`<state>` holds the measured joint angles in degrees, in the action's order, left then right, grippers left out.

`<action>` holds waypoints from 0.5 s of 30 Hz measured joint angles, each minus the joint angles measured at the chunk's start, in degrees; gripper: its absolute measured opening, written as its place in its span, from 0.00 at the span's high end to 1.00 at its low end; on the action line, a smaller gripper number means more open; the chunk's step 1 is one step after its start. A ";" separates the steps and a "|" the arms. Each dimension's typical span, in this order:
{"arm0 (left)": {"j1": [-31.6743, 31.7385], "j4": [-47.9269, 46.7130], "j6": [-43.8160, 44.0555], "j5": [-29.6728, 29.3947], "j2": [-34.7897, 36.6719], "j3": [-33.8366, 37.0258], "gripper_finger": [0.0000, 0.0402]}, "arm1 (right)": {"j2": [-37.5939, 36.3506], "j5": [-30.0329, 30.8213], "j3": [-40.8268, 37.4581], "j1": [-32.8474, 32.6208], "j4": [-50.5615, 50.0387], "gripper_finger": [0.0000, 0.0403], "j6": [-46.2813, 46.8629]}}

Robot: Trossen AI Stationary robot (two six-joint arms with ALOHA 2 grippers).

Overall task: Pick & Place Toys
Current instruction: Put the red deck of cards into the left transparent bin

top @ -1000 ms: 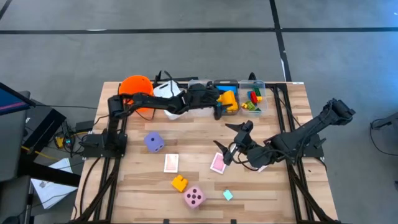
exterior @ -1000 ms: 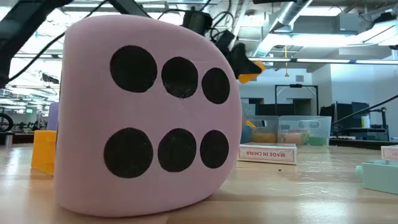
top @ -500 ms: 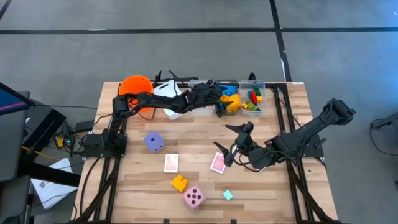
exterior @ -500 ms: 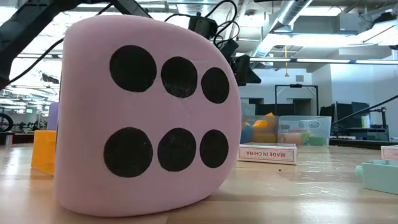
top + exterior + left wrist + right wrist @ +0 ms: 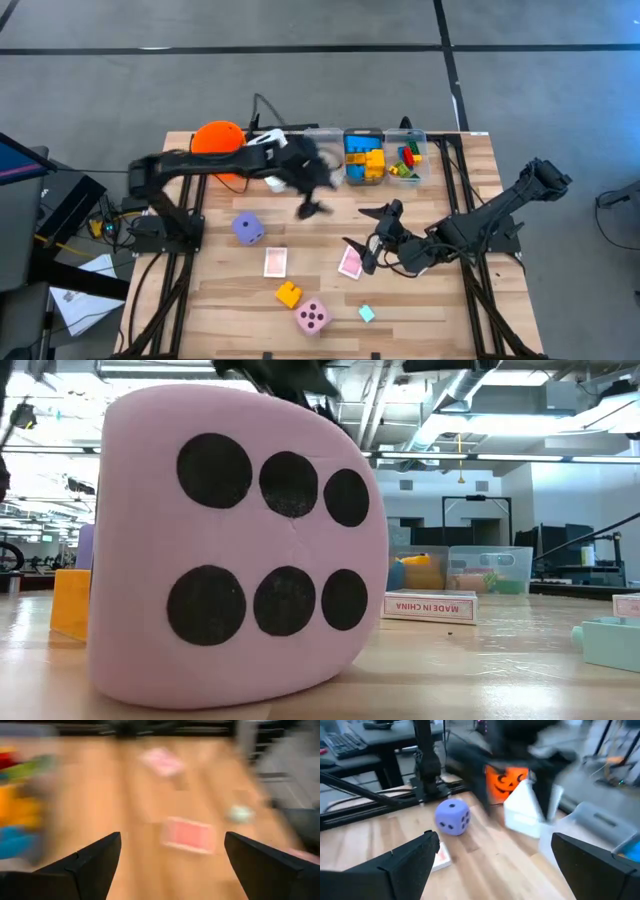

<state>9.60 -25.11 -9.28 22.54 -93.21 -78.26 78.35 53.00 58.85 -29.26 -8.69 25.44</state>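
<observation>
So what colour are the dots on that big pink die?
Black dots on the pink die, clearest in the low view.

Bricks [image 5: 364,160] in bin [image 5: 364,133], dice [image 5: 248,229] apart

The right claw [image 5: 495,865] shows its two dark fingers [image 5: 405,865] spread wide at the lower corners of the frame, nothing between them. Left of centre a purple die [image 5: 452,817] sits on the desk [image 5: 485,870]. At upper centre, a blurred dark arm [image 5: 520,750] crosses an orange bucket [image 5: 507,782] and a white bin [image 5: 525,810]. A card [image 5: 442,859] lies beside the lower-left finger.
</observation>
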 joint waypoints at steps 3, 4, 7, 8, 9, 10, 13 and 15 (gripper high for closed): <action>-6.80 1.08 3.76 0.83 8.29 5.95 0.14 | 2.10 -3.84 -0.05 0.66 1.35 0.05 -0.19; -9.52 2.60 5.55 -0.14 10.89 8.07 0.14 | 2.86 -4.51 -0.07 0.36 1.91 0.05 -0.33; -18.69 9.55 10.82 -10.57 18.37 15.10 0.17 | 5.91 -6.55 0.05 -0.96 3.42 0.05 0.84; -21.93 12.85 11.77 -15.73 20.28 17.34 0.18 | 7.21 -6.91 0.00 -1.46 3.18 0.05 1.88; -24.98 15.60 12.66 -21.61 22.19 19.71 0.19 | 8.32 -7.06 -0.06 -2.09 3.03 0.05 3.26; -27.92 17.44 13.42 -27.50 23.85 22.21 0.21 | 9.46 -7.03 -0.08 -2.70 2.93 0.05 5.02; -34.33 23.45 16.57 -41.88 27.03 28.25 0.25 | 12.44 -7.20 -0.08 -4.07 1.78 0.05 11.72; -36.52 24.90 19.29 -47.46 27.81 30.99 0.26 | 14.91 -8.34 0.07 -4.56 1.96 0.05 15.66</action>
<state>-26.92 -0.21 10.00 -24.92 -65.40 -47.27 93.26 44.66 58.92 -33.82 -6.73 41.10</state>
